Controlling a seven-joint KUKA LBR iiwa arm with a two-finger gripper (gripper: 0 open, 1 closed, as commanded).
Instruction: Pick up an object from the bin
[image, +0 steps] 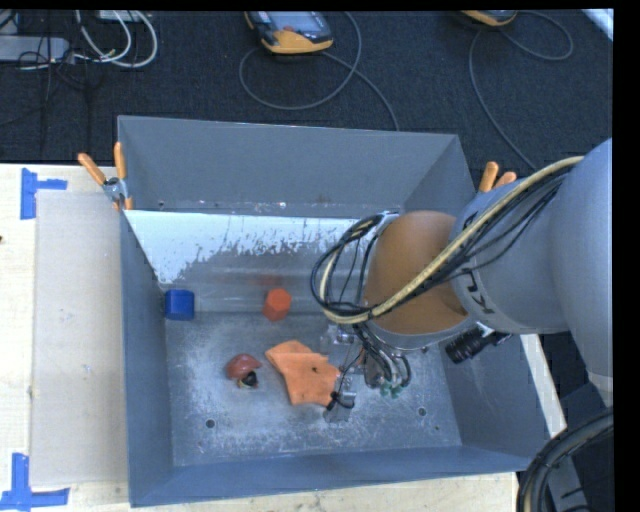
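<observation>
My gripper (341, 398) is low over the bin floor, right of centre, under the orange wrist cover. Its fingertips sit at the right edge of a flat orange piece (300, 371) shaped like a rough wedge, which lies on the floor in the middle. The tips touch or overlap that edge. Nothing shows between the fingers. Left of the orange piece lies a small reddish-brown lump with a dark tip (242, 369).
A blue cube (180, 304) rests by the left wall. A small orange block (277, 302) lies toward the back, in the middle of the bin. The arm and its cables cover the bin's right part.
</observation>
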